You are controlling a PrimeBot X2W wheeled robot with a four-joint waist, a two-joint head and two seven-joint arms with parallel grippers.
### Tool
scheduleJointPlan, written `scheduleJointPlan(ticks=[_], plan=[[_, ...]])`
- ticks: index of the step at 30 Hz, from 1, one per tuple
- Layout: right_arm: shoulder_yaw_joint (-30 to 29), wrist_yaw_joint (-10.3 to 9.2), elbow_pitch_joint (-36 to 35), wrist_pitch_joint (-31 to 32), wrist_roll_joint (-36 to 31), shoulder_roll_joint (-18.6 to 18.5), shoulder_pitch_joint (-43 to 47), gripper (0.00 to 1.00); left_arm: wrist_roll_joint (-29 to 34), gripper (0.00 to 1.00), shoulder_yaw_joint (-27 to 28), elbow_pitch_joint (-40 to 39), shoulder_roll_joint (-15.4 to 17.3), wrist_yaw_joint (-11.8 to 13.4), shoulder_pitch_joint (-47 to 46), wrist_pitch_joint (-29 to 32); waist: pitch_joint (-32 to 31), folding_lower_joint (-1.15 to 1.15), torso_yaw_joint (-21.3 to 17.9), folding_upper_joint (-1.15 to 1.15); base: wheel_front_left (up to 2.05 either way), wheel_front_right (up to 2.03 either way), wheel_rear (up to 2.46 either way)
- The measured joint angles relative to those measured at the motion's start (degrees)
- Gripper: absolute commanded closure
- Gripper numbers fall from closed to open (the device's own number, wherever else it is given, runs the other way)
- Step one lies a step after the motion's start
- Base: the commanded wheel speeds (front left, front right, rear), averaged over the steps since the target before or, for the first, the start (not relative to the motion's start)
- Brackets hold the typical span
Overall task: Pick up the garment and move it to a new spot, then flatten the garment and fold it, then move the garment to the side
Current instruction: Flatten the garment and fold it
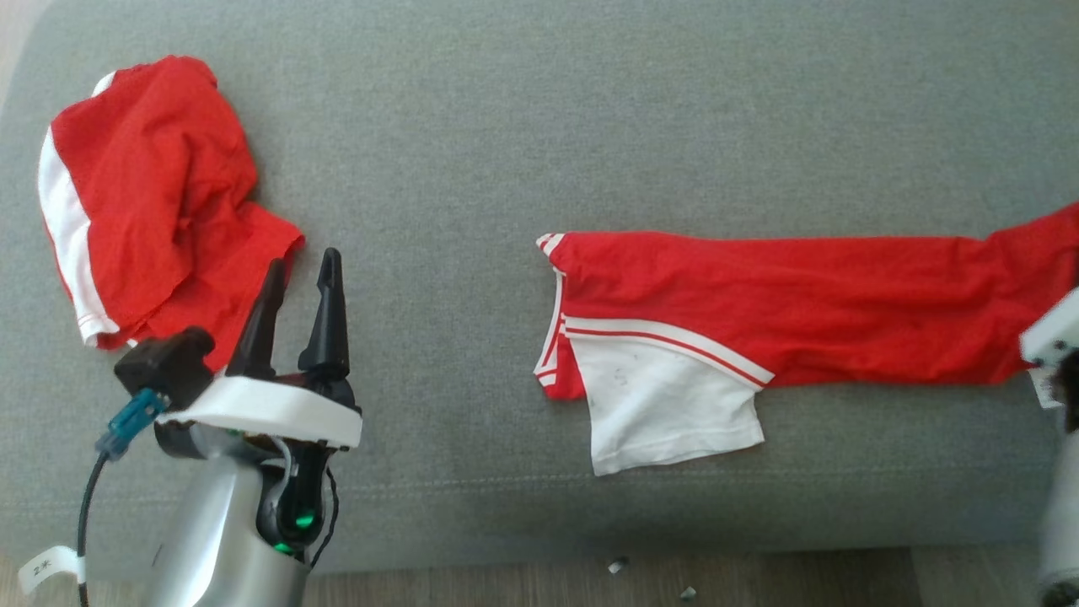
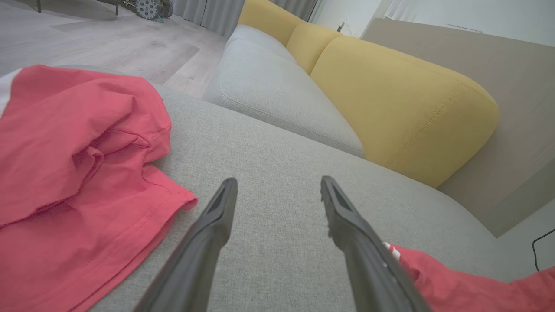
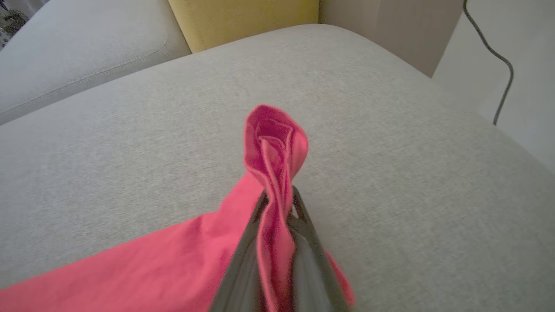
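A red garment (image 1: 759, 312) with a white sleeve and white stripes lies stretched out across the right half of the grey cushion (image 1: 590, 126). Its right end is lifted. In the right wrist view my right gripper (image 3: 278, 195) is shut on a bunched fold of that garment (image 3: 273, 134), which sticks up past the fingertips. The right wrist (image 1: 1049, 337) shows at the head view's right edge. My left gripper (image 1: 303, 261) is open and holds nothing, low over the cushion. Seen from the left wrist, the left gripper (image 2: 278, 182) stands over bare grey fabric, with the garment's left end (image 2: 455, 286) at lower right.
A second red and white garment (image 1: 152, 194) (image 2: 65, 151) lies crumpled at the cushion's left, just left of my left fingers. Yellow backrests (image 2: 390, 95) stand behind the seat. The cushion's front edge and wood floor (image 1: 590, 582) run along the bottom. A cable (image 3: 498, 56) hangs down the wall.
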Motion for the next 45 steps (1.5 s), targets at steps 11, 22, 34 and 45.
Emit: scheduleJointPlan(ticks=[11,22,34,45], plan=[[11.98,-0.01,-14.46,6.45,8.5,8.26,1.31,1.0,0.01,0.0,0.96,1.29,-0.51,-0.44,2.54,0.01,-3.71,0.0,-0.81,0.0,0.0,0.0,0.0],[31.14,-0.01,-36.01,17.15,26.95,10.11,12.74,1.0,0.44,0.0,0.87,2.03,-0.8,-0.53,3.05,0.01,-6.2,0.0,-1.12,0.0,0.0,0.0,0.0],[46.28,-0.01,-35.35,12.56,33.74,10.24,17.22,1.0,0.53,0.0,0.62,2.8,-0.92,-1.01,3.6,0.01,-5.29,0.0,0.76,0.0,0.0,0.0,0.0],[53.02,-0.02,-21.21,3.74,38.21,10.07,12.48,0.66,0.52,0.0,-0.47,3.16,-1.05,-1.25,3.14,0.01,-2.37,0.0,3.22,0.0,0.0,0.0,0.0]])
